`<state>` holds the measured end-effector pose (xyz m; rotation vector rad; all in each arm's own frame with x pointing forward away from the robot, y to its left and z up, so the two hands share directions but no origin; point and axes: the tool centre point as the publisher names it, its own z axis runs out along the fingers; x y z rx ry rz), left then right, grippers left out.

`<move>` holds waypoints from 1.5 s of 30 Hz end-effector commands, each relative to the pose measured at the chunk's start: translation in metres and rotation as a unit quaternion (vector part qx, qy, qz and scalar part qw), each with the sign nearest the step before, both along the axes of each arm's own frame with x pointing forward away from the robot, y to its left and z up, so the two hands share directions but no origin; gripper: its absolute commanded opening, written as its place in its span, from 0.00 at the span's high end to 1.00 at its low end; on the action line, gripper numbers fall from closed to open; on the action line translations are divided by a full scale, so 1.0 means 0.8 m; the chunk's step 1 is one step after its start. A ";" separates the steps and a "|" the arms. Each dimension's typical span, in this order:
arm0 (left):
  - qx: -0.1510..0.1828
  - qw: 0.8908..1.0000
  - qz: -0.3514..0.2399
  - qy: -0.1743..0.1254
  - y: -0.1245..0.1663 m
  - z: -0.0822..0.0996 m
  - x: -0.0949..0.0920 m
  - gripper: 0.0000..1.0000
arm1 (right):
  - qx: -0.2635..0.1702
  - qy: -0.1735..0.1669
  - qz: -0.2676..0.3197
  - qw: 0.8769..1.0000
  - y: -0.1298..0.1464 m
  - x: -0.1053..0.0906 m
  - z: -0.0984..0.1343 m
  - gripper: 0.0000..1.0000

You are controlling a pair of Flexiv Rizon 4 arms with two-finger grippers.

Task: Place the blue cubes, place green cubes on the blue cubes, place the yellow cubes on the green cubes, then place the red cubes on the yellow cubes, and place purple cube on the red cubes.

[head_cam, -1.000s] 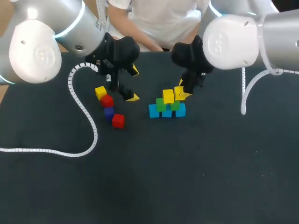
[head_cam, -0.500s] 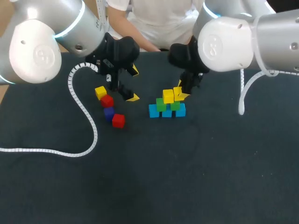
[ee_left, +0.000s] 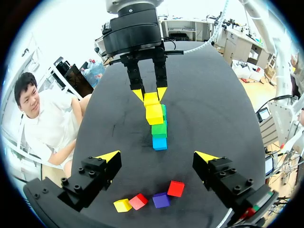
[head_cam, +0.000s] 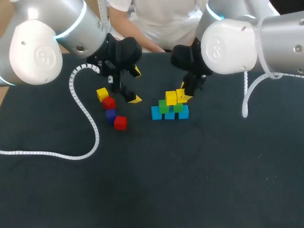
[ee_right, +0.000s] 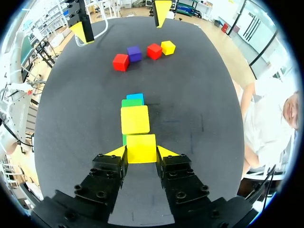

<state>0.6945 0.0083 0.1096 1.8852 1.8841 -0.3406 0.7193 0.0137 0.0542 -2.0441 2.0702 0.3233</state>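
Jaws: right gripper [head_cam: 184,95] clamped on yellow cube [head_cam: 181,94]; left gripper [head_cam: 135,85] spread, empty.
Head: cube over end green cube [head_cam: 178,108] of stack [head_cam: 169,114]. Left wrist: loose cubes [ee_left: 161,200] under the open fingers. Right wrist: opposite flat faces pinched. Likely light, rigid and slick, so hold mid-face.

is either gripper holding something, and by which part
The right gripper is shut on a small yellow cube, fingertips on two opposite side faces. The left gripper is open and holds nothing.

Plain black matte tabletop [head_cam: 190,180]
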 end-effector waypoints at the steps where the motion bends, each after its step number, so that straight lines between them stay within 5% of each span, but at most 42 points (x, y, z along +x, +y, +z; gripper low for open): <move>1: 0.002 1.000 -0.001 0.002 -0.001 0.000 0.002 0.00 | 0.001 0.000 -0.001 1.000 0.000 0.000 0.000 1.00; 30: 0.002 1.000 -0.001 0.002 -0.001 0.000 0.002 0.00 | -0.001 0.004 0.000 1.000 0.003 0.002 -0.005 1.00; 35: 0.002 1.000 -0.001 0.002 -0.001 0.000 0.002 0.00 | -0.001 0.005 0.003 1.000 0.003 0.002 -0.006 0.78; 37: 0.002 1.000 -0.001 0.002 -0.001 0.000 0.002 0.00 | 0.000 0.006 0.003 1.000 0.003 0.002 -0.006 0.56; 40: 0.002 1.000 -0.001 0.002 -0.001 0.000 0.002 0.00 | 0.001 0.005 0.006 1.000 0.004 0.001 -0.004 0.44; 41: 0.002 1.000 -0.001 0.002 -0.001 0.000 0.002 0.00 | 0.001 0.006 0.007 1.000 0.005 0.001 -0.003 0.35; 42: 0.002 1.000 -0.001 0.002 -0.001 0.000 0.002 0.00 | 0.001 0.005 0.007 1.000 0.005 0.000 -0.003 0.04; 45: 0.002 1.000 -0.001 0.002 -0.001 0.000 0.002 0.00 | 0.002 0.005 0.007 1.000 0.005 0.000 -0.002 0.00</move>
